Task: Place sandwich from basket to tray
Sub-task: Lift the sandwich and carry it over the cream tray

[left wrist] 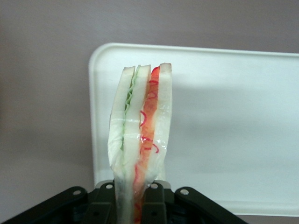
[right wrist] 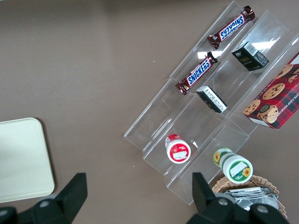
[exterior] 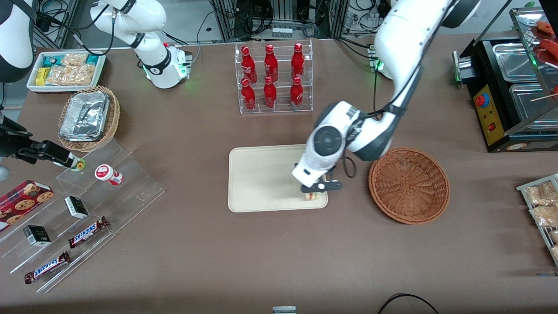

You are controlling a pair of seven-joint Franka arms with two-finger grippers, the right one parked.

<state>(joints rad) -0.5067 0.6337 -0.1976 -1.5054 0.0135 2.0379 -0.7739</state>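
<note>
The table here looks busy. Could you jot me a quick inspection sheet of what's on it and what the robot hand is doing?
Surface: brown table.
Job's things: sandwich held above tray; basket holds nothing.
Clutter: red bottles, chocolate bars, foil basket, snack bin.
Grippers: gripper over the tray's corner nearest the basket, jaws shut on the sandwich.
Cables: black loop by the wrist.
Surroundings: food warmer.

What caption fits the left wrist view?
Left gripper shut on the clear-wrapped sandwich, held edge-up over a corner of the cream tray.
</note>
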